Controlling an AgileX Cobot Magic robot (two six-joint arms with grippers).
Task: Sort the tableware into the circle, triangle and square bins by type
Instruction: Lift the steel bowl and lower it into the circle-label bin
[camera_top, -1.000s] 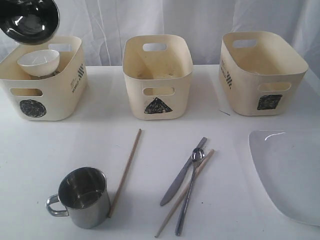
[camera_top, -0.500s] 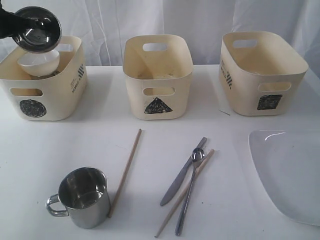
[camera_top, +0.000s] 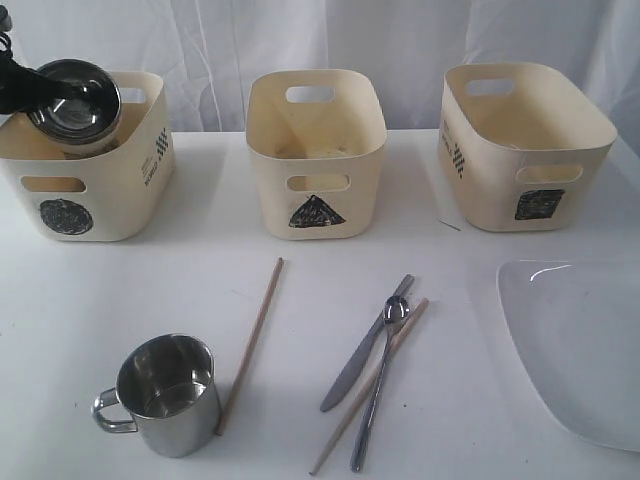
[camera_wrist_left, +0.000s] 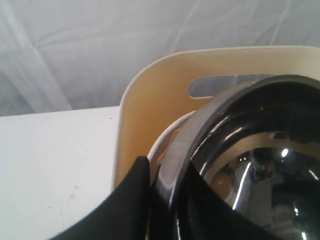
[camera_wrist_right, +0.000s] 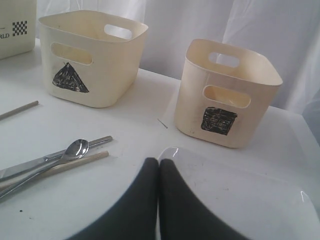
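Note:
My left gripper (camera_top: 42, 86) is shut on the rim of the steel bowl (camera_top: 78, 100), held tilted low inside the circle bin (camera_top: 95, 195). In the left wrist view the gripper (camera_wrist_left: 167, 170) pinches that bowl (camera_wrist_left: 250, 165), and the white bowl's rim (camera_wrist_left: 162, 142) shows just behind it. One steel mug (camera_top: 168, 392) stands at the front left; no second mug shows. Two chopsticks (camera_top: 250, 343) (camera_top: 345, 430), the knife (camera_top: 365, 345) and the spoon (camera_top: 378, 390) lie mid-table. My right gripper (camera_wrist_right: 159, 162) is shut and empty over the near corner of the white plate (camera_wrist_right: 240, 195).
The triangle bin (camera_top: 315, 150) stands at the back centre and the square bin (camera_top: 525, 140) at the back right. The large plate (camera_top: 580, 350) lies at the right edge of the table. A white curtain hangs behind the bins.
The left gripper has lowered the steel bowl from above the circle bin down into it, and the bowl now covers the white bowl. Nothing else has moved.

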